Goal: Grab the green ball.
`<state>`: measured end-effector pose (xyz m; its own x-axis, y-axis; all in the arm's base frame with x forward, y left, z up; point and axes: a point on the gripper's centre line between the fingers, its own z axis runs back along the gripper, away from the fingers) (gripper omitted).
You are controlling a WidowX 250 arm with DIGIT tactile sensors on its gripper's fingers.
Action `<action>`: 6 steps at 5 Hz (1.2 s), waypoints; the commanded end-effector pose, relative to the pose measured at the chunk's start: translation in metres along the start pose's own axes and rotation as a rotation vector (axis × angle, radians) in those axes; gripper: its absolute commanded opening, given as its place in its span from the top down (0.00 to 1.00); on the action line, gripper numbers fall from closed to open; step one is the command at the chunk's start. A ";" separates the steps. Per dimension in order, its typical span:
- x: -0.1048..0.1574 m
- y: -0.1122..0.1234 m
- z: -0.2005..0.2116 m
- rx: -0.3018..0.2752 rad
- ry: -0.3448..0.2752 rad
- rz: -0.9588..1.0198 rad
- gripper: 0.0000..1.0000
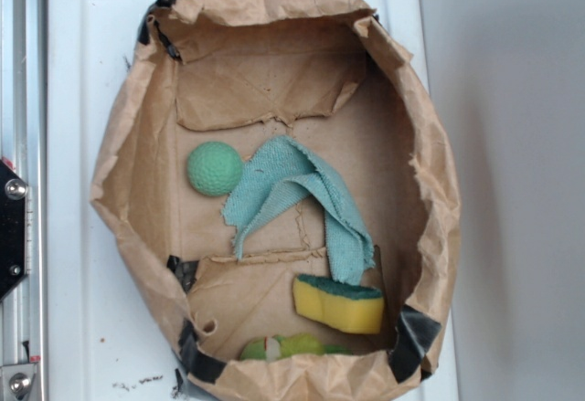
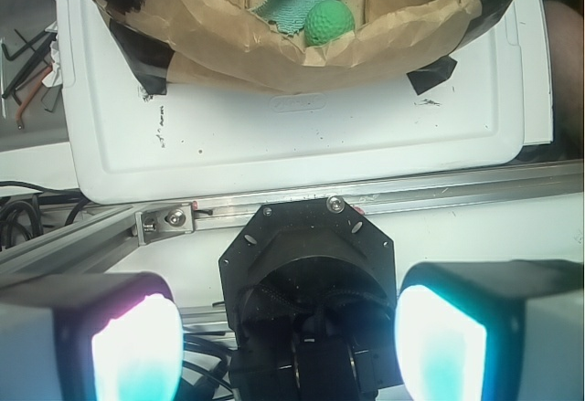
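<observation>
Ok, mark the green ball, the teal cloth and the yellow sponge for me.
green ball (image 1: 215, 168): exterior view, centre of its dimpled face.
teal cloth (image 1: 279, 177): exterior view, upper fold.
yellow sponge (image 1: 340, 310): exterior view, yellow side.

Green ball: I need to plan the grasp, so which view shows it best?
The exterior view: the green ball lies fully visible in the paper bag, beside the teal cloth. The wrist view shows it small, its lower edge hidden by the bag's rim.

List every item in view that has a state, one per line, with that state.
green ball: loose on the bag floor, ungrasped, touching the cloth's edge.
teal cloth: crumpled, draped across the bag floor.
yellow sponge: lying flat, green scrub side up.
lime rounded thing: partly hidden by the bag rim.
paper bag: open, rim rolled down.
gripper: jaws open, empty, outside the bag.
</observation>
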<state>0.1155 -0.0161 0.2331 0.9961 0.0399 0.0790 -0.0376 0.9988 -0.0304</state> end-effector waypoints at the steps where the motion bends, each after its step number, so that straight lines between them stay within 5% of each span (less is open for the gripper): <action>1: 0.000 0.000 0.000 0.000 0.000 0.000 0.00; 5: 0.108 0.064 -0.032 0.018 -0.093 -0.135 0.00; 6: 0.131 0.060 -0.047 0.010 -0.114 -0.293 0.00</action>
<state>0.2413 0.0471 0.1763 0.9556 -0.2588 0.1407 0.2624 0.9649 -0.0070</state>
